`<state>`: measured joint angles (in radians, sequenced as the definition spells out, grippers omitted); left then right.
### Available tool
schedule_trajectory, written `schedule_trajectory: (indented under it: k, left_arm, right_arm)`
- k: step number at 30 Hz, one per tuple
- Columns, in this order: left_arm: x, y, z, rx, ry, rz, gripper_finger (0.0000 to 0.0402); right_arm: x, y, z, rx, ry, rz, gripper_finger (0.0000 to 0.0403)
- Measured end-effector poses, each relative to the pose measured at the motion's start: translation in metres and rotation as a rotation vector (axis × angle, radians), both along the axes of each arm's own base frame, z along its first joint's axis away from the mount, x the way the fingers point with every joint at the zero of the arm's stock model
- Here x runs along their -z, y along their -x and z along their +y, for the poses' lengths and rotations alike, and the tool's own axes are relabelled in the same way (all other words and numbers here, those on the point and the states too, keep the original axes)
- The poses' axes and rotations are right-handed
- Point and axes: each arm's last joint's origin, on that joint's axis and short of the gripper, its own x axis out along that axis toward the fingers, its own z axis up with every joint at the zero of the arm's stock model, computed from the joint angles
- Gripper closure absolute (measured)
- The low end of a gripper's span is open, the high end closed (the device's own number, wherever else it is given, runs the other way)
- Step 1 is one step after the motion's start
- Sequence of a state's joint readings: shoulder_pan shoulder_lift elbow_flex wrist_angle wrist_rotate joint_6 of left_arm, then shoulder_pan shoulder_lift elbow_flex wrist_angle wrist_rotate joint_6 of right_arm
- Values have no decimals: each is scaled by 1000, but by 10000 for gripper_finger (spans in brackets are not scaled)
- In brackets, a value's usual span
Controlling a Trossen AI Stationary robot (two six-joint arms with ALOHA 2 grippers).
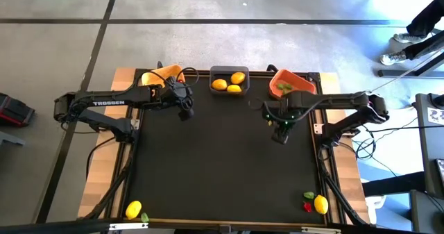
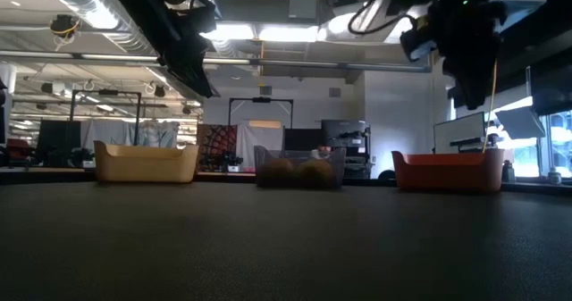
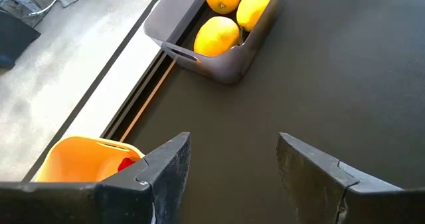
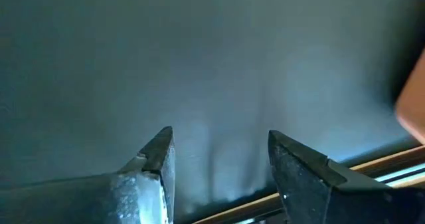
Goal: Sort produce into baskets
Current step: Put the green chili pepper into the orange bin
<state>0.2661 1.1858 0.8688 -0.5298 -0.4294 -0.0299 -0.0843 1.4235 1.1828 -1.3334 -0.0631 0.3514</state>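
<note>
Unsorted: round yellow toy lemon (image 1: 321, 205) with small red piece (image 1: 307, 207) and green piece (image 1: 308, 195) touching, at the table's near right corner; second yellow lemon (image 1: 133, 209) with a green bit at the near left corner. All lie well toward the near edge from both tools.

Right gripper (image 1: 280, 130), fingers parted, empty, near the orange plastic bin (image 1: 300, 80) at the far edge; nearer the right cluster.

Left gripper (image 1: 184, 111), parted, empty, between the yellow-orange bin (image 1: 154, 76) and the dark grey bin (image 1: 229, 72) holding three lemons.

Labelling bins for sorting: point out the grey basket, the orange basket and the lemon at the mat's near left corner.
grey basket (image 1: 229, 92): high view, near rim.
orange basket (image 1: 303, 85): high view, right wall.
lemon (image 1: 133, 209): high view, its middle.
</note>
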Motion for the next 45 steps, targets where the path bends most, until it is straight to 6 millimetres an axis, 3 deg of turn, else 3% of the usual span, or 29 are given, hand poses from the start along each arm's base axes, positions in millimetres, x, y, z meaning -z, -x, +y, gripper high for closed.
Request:
schedule_trajectory:
  k: [14,31,45]
  left_arm:
    - [0,-3,-10,37,7,-7,182]
    - [0,-10,-49,129,68,-64,182]
    - [0,-11,-57,130,96,-90,183]
  right_arm:
    - [0,9,83,-34,-5,22,226]
    - [0,55,181,-90,-35,-19,226]
    - [2,85,223,-92,-71,-85,226]
